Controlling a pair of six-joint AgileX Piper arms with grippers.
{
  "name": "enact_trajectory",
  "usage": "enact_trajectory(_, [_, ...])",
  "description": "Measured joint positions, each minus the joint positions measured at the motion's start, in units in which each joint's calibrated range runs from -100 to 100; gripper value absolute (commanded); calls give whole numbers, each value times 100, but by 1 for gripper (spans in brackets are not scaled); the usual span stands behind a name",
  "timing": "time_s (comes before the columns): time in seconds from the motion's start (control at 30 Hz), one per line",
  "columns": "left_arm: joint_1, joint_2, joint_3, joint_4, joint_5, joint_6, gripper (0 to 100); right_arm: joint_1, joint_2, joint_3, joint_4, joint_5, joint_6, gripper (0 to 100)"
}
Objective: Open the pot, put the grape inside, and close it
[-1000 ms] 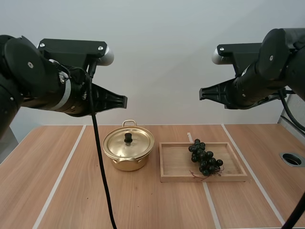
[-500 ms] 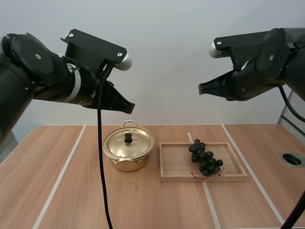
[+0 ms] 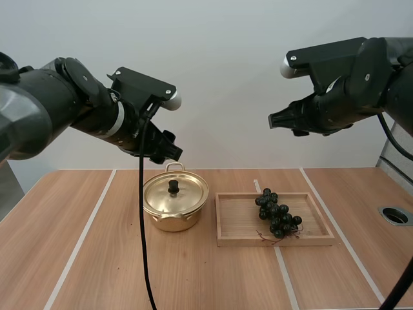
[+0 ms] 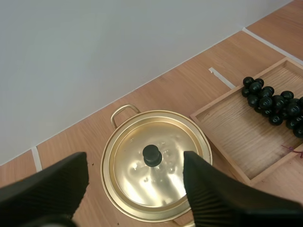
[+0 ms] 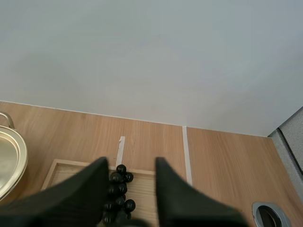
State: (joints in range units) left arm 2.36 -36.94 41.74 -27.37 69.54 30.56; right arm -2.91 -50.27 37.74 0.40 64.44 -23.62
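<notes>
Pale wooden table (image 3: 97,258) — a gold pot (image 3: 174,206), lid on, sits beside a wooden tray (image 3: 235,227) holding dark grapes (image 3: 277,216). Left gripper (image 4: 135,163) hovers spread above the pot; right gripper (image 5: 130,165) hovers spread above the grapes.

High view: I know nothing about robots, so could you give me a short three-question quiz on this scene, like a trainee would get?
1. True or false: the golden lid with the black knob sits on the round golden metal pot.
2. The bunch of dark grapes lies: A) in the pot; B) on the shallow wooden tray; C) on the bare table.
3. Which black two-fingered gripper hangs above the pot?
Key: 1 true; 2 B; 3 the left gripper, its fingers open.
</notes>
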Motion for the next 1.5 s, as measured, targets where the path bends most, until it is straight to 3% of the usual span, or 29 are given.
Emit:
enact_trajectory(0.3, [0, 105, -818, -122, 703, 37, 100, 0, 0, 0, 10, 76, -185, 100])
enact_trajectory(0.6, [-15, 1139, -1470, -169, 1678, -10, 100, 0, 0, 0, 93, 339, -215, 100])
enact_trajectory(0.7, [-132, 1504, -1470, -169, 1769, -53, 100, 0, 0, 0, 107, 398, -215, 100])
enact_trajectory(0.8, [-347, 1837, -1470, -93, 1771, -165, 100, 0, 0, 0, 125, 453, -226, 100])
enact_trajectory(1.0, [-747, 2468, -1470, 772, 1330, -594, 100, 0, 0, 0, 135, 606, -226, 100])
enact_trajectory(1.5, [-782, 3343, -1470, 1543, 453, -1095, 100, 0, 0, 0, 135, 650, -335, 100])
